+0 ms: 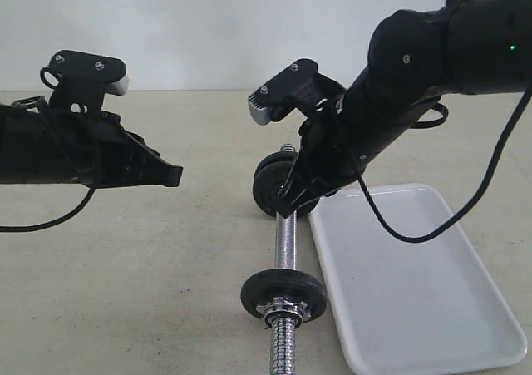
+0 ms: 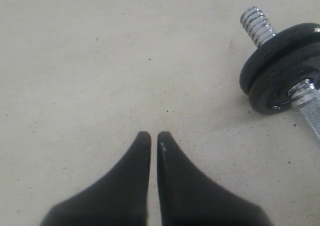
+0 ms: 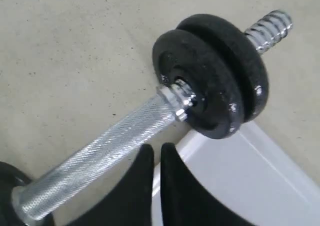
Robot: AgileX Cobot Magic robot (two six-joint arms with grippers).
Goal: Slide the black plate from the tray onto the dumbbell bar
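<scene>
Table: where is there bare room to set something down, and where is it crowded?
Free: the table left of the bar, below the left gripper, and the tray floor. Crowded: the bar's far end, where two discs, the right gripper and the tray's corner sit close.

You've got two matte-black jointed arms, left arm (image 1: 50,150) and right arm (image 1: 449,51). Boxy black wrist cameras with grey ends (image 1: 287,92), visible screws, thin black cables (image 1: 411,240), green LED (image 1: 512,48). Tapered black fingers on left claw (image 2: 154,136) and right claw (image 3: 157,148).
</scene>
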